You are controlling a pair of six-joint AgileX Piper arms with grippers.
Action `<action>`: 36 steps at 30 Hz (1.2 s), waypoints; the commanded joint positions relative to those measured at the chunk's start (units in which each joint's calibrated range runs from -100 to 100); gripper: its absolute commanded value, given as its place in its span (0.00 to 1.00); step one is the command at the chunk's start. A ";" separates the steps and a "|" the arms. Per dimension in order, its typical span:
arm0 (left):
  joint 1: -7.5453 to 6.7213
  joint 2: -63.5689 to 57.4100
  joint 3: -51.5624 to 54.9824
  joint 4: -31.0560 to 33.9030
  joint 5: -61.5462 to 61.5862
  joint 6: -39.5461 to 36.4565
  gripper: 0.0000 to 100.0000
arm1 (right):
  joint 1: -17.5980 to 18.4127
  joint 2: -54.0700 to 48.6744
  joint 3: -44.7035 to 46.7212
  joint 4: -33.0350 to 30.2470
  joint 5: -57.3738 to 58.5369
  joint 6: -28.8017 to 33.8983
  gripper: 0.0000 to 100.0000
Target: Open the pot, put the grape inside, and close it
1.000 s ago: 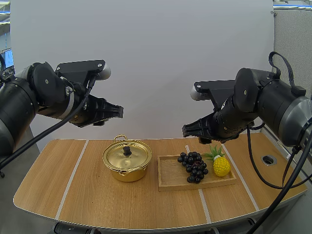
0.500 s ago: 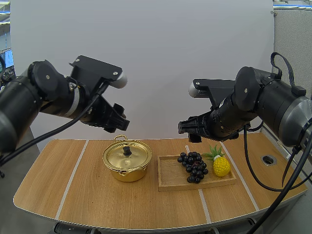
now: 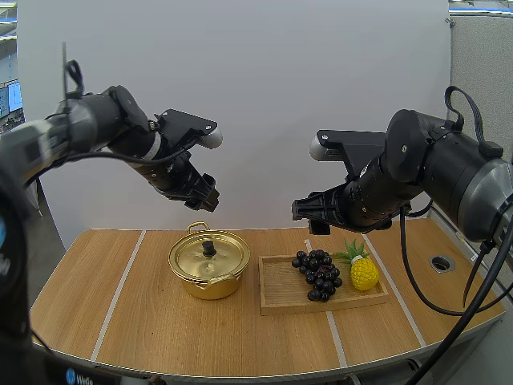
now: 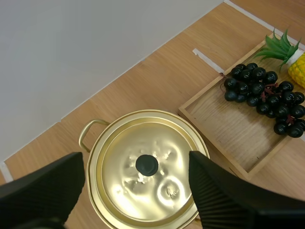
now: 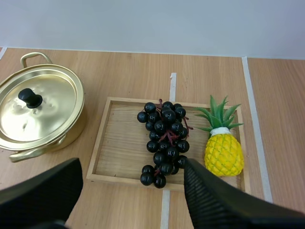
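Observation:
A gold pot (image 3: 209, 265) stands left of centre on the table, its lid on, with a black knob (image 3: 209, 248) on top. A dark bunch of grapes (image 3: 317, 274) lies on the wooden tray (image 3: 280, 295) to the pot's right. My left gripper (image 3: 205, 192) hangs high above the pot; in the left wrist view it is open (image 4: 136, 163), its fingers apart on either side of the lid knob (image 4: 147, 164) far below. My right gripper (image 3: 309, 217) hovers above the tray, open (image 5: 133, 164), with the grapes (image 5: 164, 140) below and just ahead of it.
A toy pineapple (image 3: 363, 271) lies on the tray right of the grapes. A round hole (image 3: 442, 262) sits in the table's far right part. White stripes cross the wooden tabletop (image 3: 144, 321).
My left arm has swung forward and to the right, bringing its gripper over the pot. My right gripper has edged slightly left above the tray.

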 commanded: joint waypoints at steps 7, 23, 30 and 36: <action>-3.13 9.78 -1.83 3.10 -2.95 -0.51 1.00 | -0.20 -0.15 -0.45 0.14 1.32 -0.22 1.00; -3.31 18.31 -1.95 7.97 -7.01 -2.08 1.00 | -0.20 -0.15 -0.45 0.14 2.29 -0.22 1.00; -3.31 20.99 -2.10 7.97 -7.01 -2.08 1.00 | -0.20 -0.15 -0.45 0.79 2.26 -0.22 1.00; -3.31 21.71 -2.10 7.97 -7.01 -2.08 1.00 | -0.20 -0.15 -0.45 0.96 2.26 -0.22 1.00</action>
